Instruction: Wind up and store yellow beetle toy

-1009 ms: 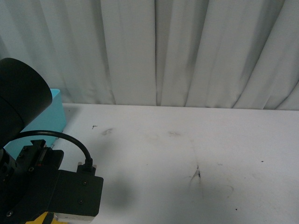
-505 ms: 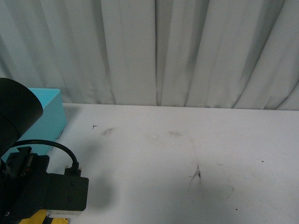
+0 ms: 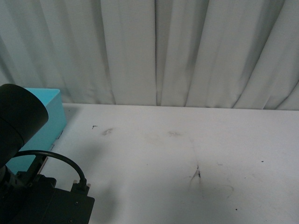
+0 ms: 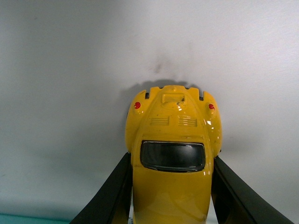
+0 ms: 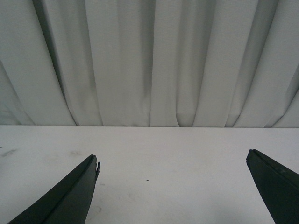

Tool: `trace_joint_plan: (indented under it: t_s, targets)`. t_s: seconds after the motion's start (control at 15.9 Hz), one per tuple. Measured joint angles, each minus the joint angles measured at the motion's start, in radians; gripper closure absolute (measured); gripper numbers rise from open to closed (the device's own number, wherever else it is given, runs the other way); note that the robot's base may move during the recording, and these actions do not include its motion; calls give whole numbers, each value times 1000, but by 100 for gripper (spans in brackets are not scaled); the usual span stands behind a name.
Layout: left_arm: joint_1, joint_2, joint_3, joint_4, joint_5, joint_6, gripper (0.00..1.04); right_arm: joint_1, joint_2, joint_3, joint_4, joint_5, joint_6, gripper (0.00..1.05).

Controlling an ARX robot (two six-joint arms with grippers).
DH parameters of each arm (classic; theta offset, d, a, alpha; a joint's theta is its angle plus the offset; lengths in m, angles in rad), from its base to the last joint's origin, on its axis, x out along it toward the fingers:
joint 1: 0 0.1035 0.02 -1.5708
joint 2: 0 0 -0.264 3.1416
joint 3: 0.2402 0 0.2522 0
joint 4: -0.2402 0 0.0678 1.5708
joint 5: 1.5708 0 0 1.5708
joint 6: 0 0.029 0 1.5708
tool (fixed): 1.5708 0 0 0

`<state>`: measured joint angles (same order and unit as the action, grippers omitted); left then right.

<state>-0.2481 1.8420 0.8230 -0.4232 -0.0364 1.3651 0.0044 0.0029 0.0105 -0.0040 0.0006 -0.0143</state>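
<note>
- The left tool (image 4: 172,161) is pinching the yellow beetle toy (image 4: 170,116), with its two black fingers (image 4: 112,191) pressing against the car's sides.
- The toy is sitting between those fingers over the white desk (image 4: 70,70), its dark window and two small red lights facing the left wrist camera, and it is casting a shadow on the surface just past it. Whether its wheels are touching the desk cannot be told.
- The toy is not showing in the front view. There the left arm (image 3: 23,121) is filling the lower left corner, with a black cable (image 3: 65,163) looping over it.
- A teal box (image 3: 51,116) is standing at the desk's left edge, beside that arm.
- The right tool (image 5: 173,157) is holding its fingers (image 5: 70,196) spread wide above the desk, facing the pale curtain (image 5: 149,60).
</note>
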Motion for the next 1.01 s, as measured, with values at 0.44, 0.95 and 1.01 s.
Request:
trace_joint_plan:
  t_s: [0.44,0.95,1.01]
  targets:
    - [-47,-340,193,-51,369,-312,64,0,0,0,0,0,0,6]
    - [392,-276,240,326,100,-695,64,0,0,0,0,0,0,6]
    - [425,-247,220,327,68,-734,64,0,0,0,0,0,0,6]
